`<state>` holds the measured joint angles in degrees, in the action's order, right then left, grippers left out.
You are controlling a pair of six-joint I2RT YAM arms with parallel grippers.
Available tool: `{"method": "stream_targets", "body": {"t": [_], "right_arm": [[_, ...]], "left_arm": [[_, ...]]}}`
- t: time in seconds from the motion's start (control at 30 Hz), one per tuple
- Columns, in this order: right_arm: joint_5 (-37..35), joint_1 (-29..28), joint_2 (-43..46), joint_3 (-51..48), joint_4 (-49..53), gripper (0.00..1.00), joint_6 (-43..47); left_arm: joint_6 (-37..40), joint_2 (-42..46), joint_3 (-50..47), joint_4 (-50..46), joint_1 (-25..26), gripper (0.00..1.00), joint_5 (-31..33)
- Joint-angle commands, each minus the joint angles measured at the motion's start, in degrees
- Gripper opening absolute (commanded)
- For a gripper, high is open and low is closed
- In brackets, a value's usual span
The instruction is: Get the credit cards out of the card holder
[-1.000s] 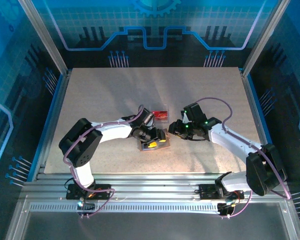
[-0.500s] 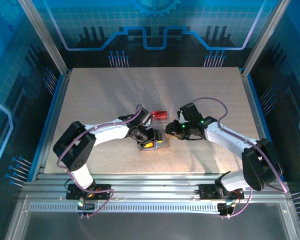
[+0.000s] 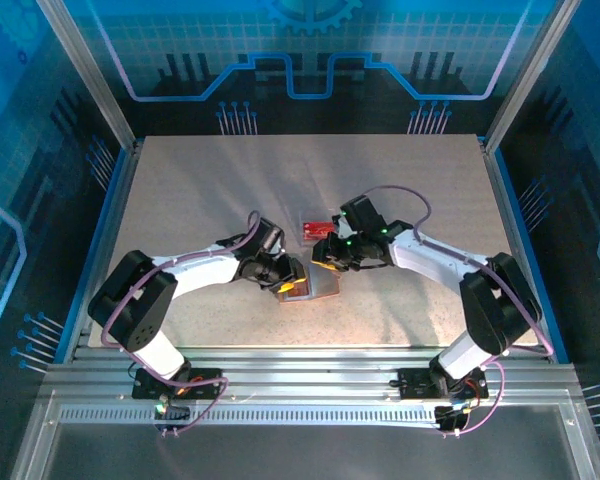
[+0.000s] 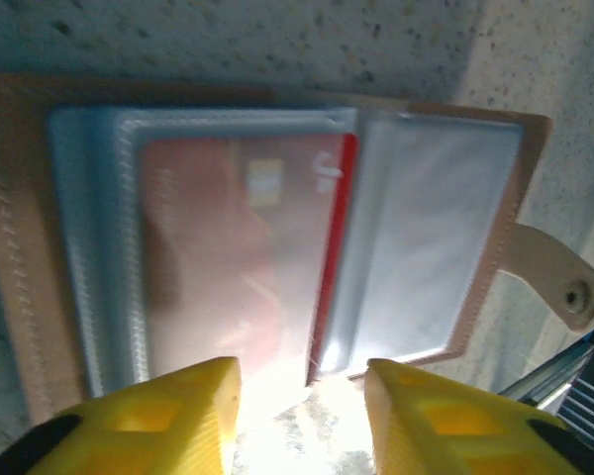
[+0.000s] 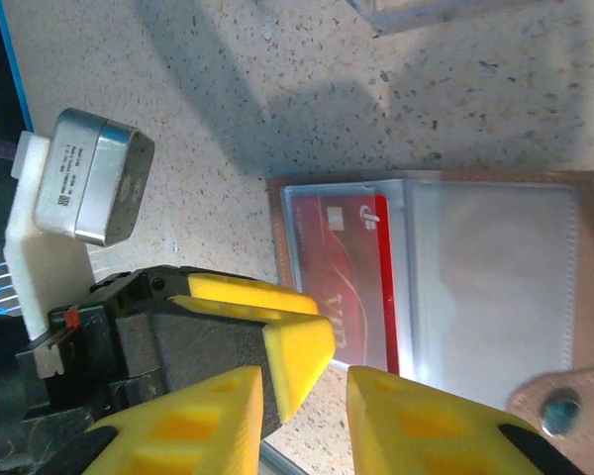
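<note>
On the bench [image 3: 180, 200] the card holder [image 3: 308, 289] lies open, its red card [image 4: 238, 247] sleeved: light, stiff, slick. I'd pinch its exposed edge. Left hand [image 4: 302, 416] and right hand [image 5: 307, 426] are apart, empty.

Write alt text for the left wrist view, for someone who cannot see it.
An open tan card holder lies flat on a speckled table, a red card showing through the clear sleeve on its left half and its snap tab sticking out to the right. The two yellow fingertips of the left gripper stand apart at the holder's lower edge.
</note>
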<state>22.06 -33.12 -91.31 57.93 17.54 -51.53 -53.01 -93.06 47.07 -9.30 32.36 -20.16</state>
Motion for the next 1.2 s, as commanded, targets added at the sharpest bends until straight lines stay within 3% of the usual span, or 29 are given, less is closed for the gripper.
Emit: {"method": "stream_targets", "body": {"t": [0.0,0.3,1.17], "right_arm": [[1.5,-1.4,-2.9,3.5,1.7,0.27,1.9],[1.5,-3.1,-9.8,7.4,2.3,0.24,2.7],[3.4,-4.6,-16.9,5.6,-1.4,0.23,1.5]], "left_arm": [[-3.1,1.6,-2.5,6.3,-0.9,0.31,-2.9],[-3.2,2.8,-4.2,6.4,-2.2,0.16,-1.7],[-0.6,1.7,-4.8,3.2,-2.5,0.14,0.0]]}}
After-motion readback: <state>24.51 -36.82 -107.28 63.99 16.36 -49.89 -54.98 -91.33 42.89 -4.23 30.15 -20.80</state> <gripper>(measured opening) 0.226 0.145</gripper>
